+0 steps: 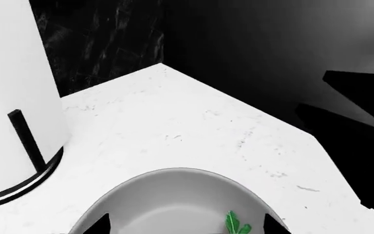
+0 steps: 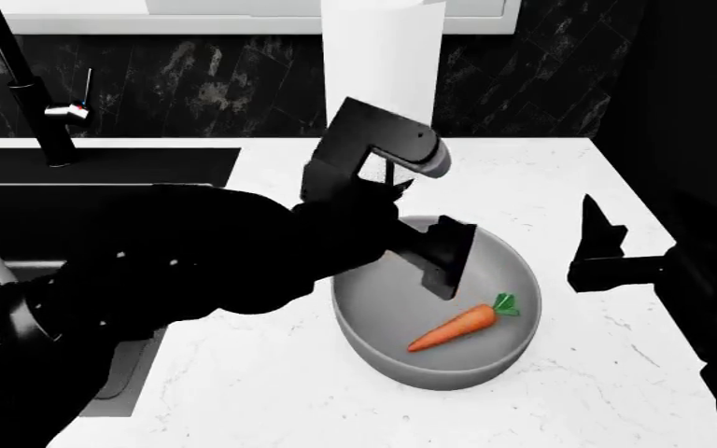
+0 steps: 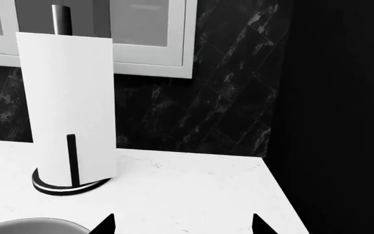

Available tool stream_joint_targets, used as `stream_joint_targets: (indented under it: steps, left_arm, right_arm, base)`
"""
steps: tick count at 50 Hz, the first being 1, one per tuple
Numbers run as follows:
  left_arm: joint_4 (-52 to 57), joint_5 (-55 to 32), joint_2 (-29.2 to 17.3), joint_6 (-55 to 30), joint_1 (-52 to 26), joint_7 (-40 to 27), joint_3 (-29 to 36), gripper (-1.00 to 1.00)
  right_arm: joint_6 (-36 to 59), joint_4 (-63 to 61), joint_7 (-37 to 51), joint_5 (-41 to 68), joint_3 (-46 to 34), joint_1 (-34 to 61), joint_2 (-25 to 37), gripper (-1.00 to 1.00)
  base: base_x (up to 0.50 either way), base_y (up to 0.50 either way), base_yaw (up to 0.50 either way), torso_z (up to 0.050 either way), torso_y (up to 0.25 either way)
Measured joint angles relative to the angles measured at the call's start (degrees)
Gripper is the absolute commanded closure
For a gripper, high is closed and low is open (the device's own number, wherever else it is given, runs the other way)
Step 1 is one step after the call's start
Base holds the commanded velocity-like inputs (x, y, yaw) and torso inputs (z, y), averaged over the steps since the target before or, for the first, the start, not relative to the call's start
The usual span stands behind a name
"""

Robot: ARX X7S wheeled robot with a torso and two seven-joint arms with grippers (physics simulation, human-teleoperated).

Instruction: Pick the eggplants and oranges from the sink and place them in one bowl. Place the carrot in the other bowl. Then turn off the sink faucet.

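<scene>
The carrot (image 2: 457, 329), orange with a green top, lies inside the wide mid-grey bowl (image 2: 373, 322) on the white counter. My left gripper (image 2: 448, 271) hangs open and empty just above the bowl's far side. In the left wrist view (image 1: 187, 226) its jaws stand wide apart over the bowl (image 1: 167, 195), with the carrot's green top (image 1: 236, 224) between them. My right gripper (image 2: 589, 252) is open and empty to the right of the bowl; in the right wrist view (image 3: 181, 225) only the counter shows between its jaw tips. The black faucet (image 2: 10, 65) and the sink (image 2: 85, 191) are at the far left. The eggplant, the orange and the pale bowl are out of view.
A white paper towel roll (image 2: 381, 56) on a black stand stands behind the bowl, close to my left arm; it shows in both wrist views (image 1: 8, 97) (image 3: 66, 112). A black marbled wall (image 2: 521, 84) backs the counter. The counter's edge (image 2: 614, 187) is on the right.
</scene>
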Motion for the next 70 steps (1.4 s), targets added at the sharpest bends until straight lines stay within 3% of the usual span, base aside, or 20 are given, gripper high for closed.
stream_joint_targets:
  steps: [23, 34, 70]
  left_arm:
    - [12.0, 11.4, -15.5, 12.1, 8.7, -15.3, -7.7, -1.00]
    - [15.8, 13.4, -20.8, 15.8, 13.4, -20.6, -10.1, -1.00]
    - [20.1, 14.1, -25.8, 19.4, 18.6, -23.9, -12.4, -1.00]
  right_arm:
    - [2.3, 0.3, 1.4, 2.1, -0.4, 3.4, -0.1, -1.00]
    - [1.8, 0.6, 1.6, 1.6, -1.4, 3.2, -0.2, -1.00]
    - [2.5, 0.0, 3.8, 2.4, -1.8, 3.3, -0.5, -1.00]
  base:
    - [0.00, 0.00, 0.00, 0.000, 0.000]
    - [0.00, 0.06, 0.00, 0.000, 0.000]
    - [-0.16, 0.45, 0.00, 0.000, 0.000]
